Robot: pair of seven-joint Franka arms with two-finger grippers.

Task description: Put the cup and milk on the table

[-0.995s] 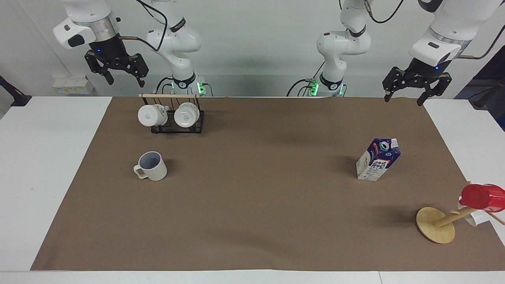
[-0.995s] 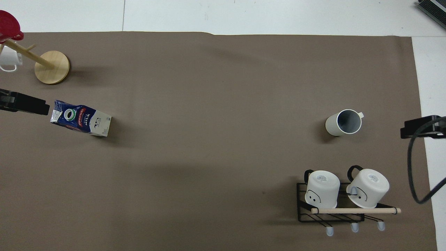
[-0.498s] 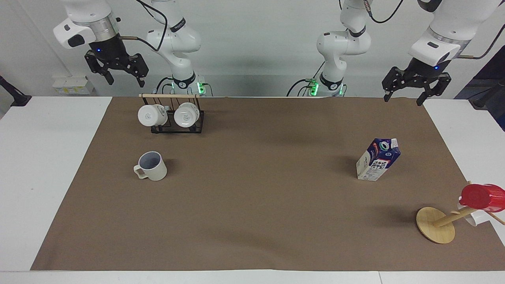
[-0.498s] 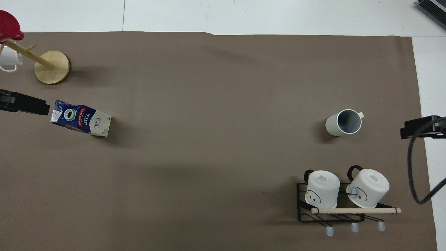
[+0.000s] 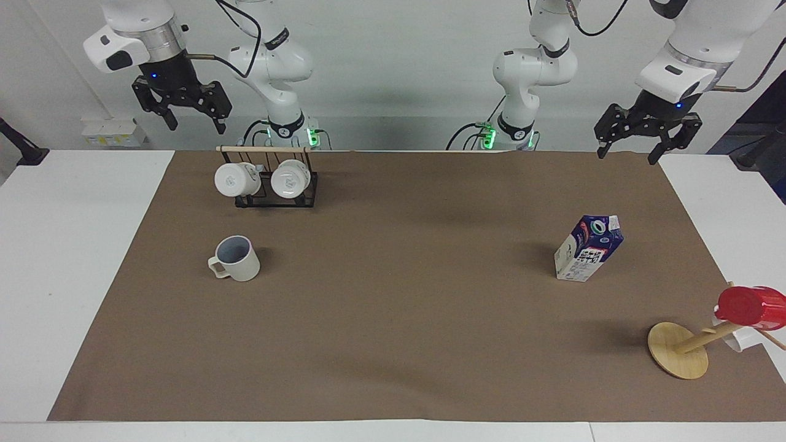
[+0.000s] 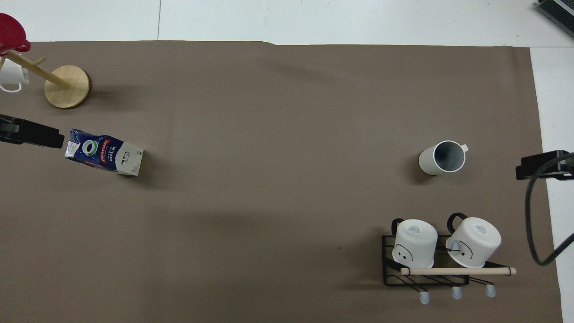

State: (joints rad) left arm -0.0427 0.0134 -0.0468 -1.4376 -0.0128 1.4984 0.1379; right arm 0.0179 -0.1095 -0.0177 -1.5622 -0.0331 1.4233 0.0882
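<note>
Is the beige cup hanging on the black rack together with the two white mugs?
No, the cup stands upright on the brown sheet of the table, apart from the rack.

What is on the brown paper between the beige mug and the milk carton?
Nothing. Between the cream-beige ceramic mug and the blue-and-white gable-top milk carton there is only bare brown paper sheet. The overhead view shows this best.

I can read "MILK" in white on the milk [image 6: 104, 155] carton's dark blue upper part, overhead view. Red band beside the cap reads "Pascual", I think. Black print on its white lower part [image 5: 583, 258]: too small to read. No other text legible.
</note>
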